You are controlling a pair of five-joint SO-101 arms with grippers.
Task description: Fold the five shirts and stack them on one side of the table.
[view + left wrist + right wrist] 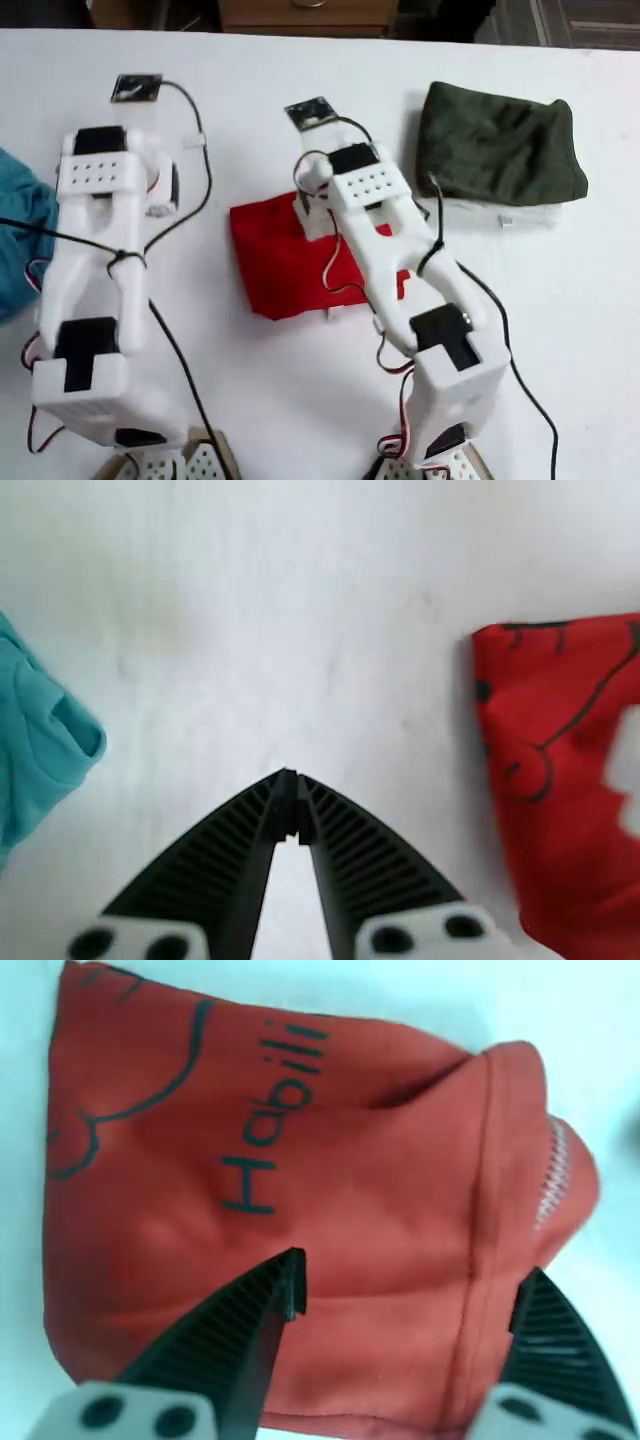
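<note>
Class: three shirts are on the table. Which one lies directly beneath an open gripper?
The folded red shirt, beneath the right gripper; the teal shirt and the dark green shirt lie apart.

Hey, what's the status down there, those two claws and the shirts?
Left gripper shut, over bare table. Right gripper open, above red shirt, folded. Green shirt folded at far side; teal shirt at table edge. Right arm's cable trails across red shirt.

A single black word in rounded, hand-drawn letters is printed on the red shirt [350,1160], near its middle.
</note>
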